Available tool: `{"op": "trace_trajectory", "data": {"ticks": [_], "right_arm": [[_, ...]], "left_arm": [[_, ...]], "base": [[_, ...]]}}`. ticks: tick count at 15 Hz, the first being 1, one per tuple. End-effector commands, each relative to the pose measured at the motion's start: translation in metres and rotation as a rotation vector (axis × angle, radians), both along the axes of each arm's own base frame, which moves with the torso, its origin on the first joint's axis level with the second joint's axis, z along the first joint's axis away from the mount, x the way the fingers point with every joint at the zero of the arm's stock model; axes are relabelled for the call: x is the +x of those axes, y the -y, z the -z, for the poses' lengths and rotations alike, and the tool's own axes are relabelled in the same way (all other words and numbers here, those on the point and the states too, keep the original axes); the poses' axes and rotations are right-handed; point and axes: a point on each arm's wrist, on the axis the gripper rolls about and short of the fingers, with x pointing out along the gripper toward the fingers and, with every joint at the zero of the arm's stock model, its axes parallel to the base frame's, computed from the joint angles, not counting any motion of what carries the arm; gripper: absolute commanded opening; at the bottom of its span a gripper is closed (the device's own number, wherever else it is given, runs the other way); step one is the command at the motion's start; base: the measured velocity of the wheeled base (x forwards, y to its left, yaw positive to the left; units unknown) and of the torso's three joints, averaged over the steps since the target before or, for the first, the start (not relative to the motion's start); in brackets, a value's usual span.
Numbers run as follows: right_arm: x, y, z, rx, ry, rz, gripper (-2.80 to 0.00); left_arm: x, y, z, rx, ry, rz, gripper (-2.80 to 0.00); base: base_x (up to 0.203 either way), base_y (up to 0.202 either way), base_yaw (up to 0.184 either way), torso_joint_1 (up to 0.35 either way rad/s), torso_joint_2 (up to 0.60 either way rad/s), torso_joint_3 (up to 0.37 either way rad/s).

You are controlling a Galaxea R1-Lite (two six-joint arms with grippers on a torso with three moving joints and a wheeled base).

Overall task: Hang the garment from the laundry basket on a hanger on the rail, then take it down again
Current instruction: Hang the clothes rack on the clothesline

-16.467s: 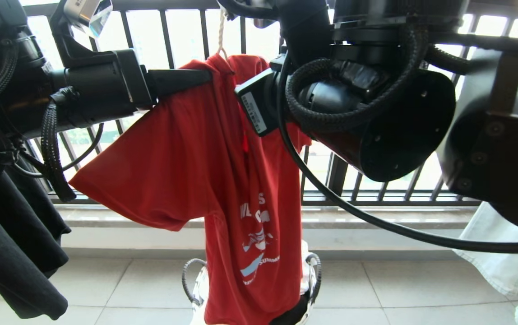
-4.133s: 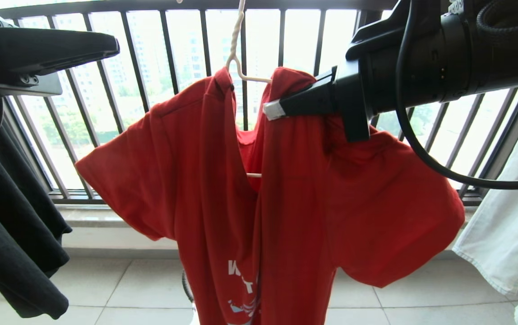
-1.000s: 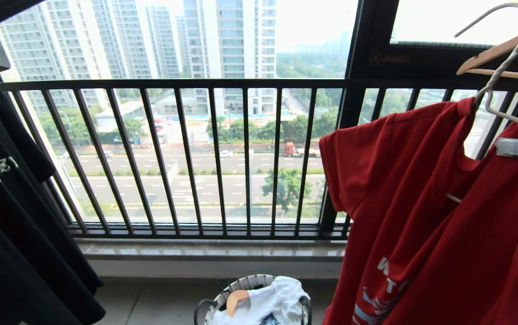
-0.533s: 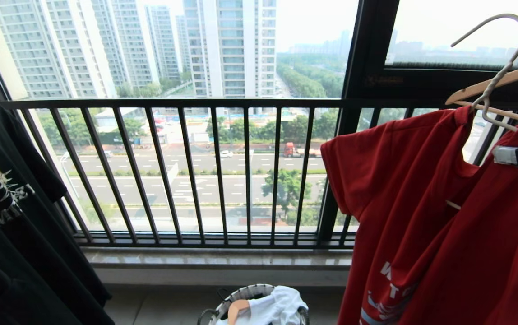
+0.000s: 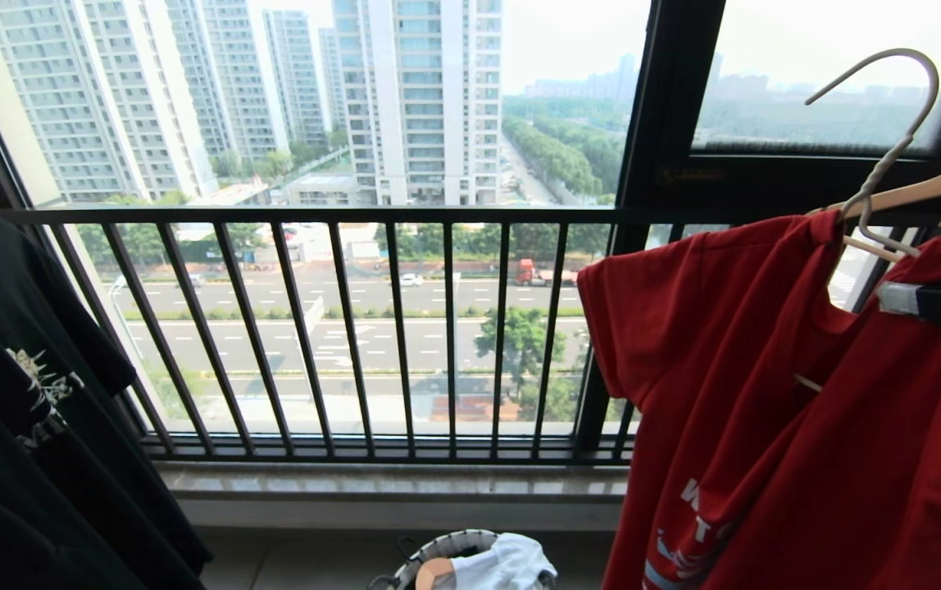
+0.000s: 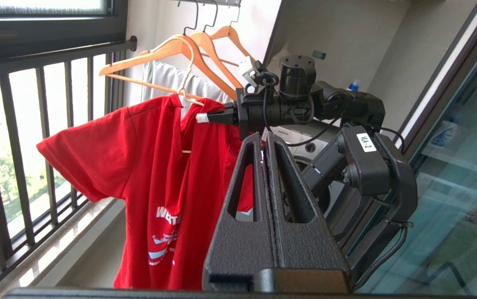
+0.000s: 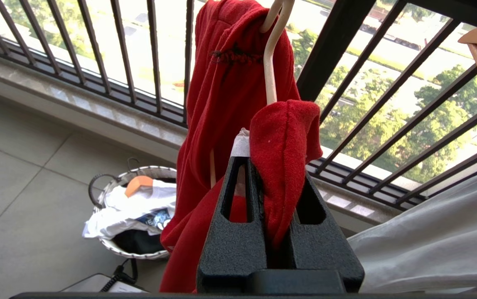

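The garment, a red T-shirt with white lettering, hangs at the right on the thin white hanger. The hanger's hook stands free in front of the window. My right gripper comes in from the right edge and is shut on the garment's shoulder; the right wrist view shows red cloth bunched between the jaws under the hanger's neck. My left gripper is shut and empty, off to the side of the shirt. The laundry basket sits on the floor below. A sliver of the rail shows overhead.
A black printed T-shirt hangs at the left. The black barred window railing runs behind. Wooden hangers and a pale grey garment hang beside the red shirt. White clothes fill the basket.
The whole head view has slid downward, so the camera has risen. The basket now sits at the bottom edge. The red shirt stays at the right in the right gripper.
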Motion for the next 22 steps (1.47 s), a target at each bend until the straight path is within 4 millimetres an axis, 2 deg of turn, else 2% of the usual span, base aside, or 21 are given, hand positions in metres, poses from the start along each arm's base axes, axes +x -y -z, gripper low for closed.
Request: {"op": "trace_trajectory", "data": {"ticks": [1, 10, 14, 17, 22], "right_arm": [[0.001, -0.001, 0.003, -0.006, -0.009, 0.002, -2.8], [0.001, -0.006, 0.005, 0.021, -0.006, -0.023, -2.8], [0.013, -0.032, 0.003, 0.047, 0.028, -0.094, -2.8], [0.013, -0.047, 0.001, 0.051, 0.032, -0.153, -2.8], [0.015, -0.073, -0.004, 0.051, 0.071, -0.141, -2.8]], "left_arm": [[0.0, 0.0, 0.0, 0.002, -0.002, 0.006, -2.8], [-0.001, 0.0, -0.001, 0.0, 0.002, 0.002, -2.8], [-0.006, -0.001, 0.003, 0.002, -0.006, 0.005, -2.8], [0.012, 0.001, 0.005, 0.006, -0.031, -0.002, -2.8], [0.018, -0.006, 0.038, 0.018, -0.138, -0.072, -2.8]], "base": [[0.0, 0.0, 0.0, 0.173, -0.36, -0.192], [0.0, 0.0, 0.0, 0.031, -0.07, -0.031], [0.0, 0.0, 0.0, 0.0, 0.0, 0.0], [0.0, 0.0, 0.0, 0.0, 0.0, 0.0], [0.0, 0.0, 0.0, 0.0, 0.0, 0.0]]}}
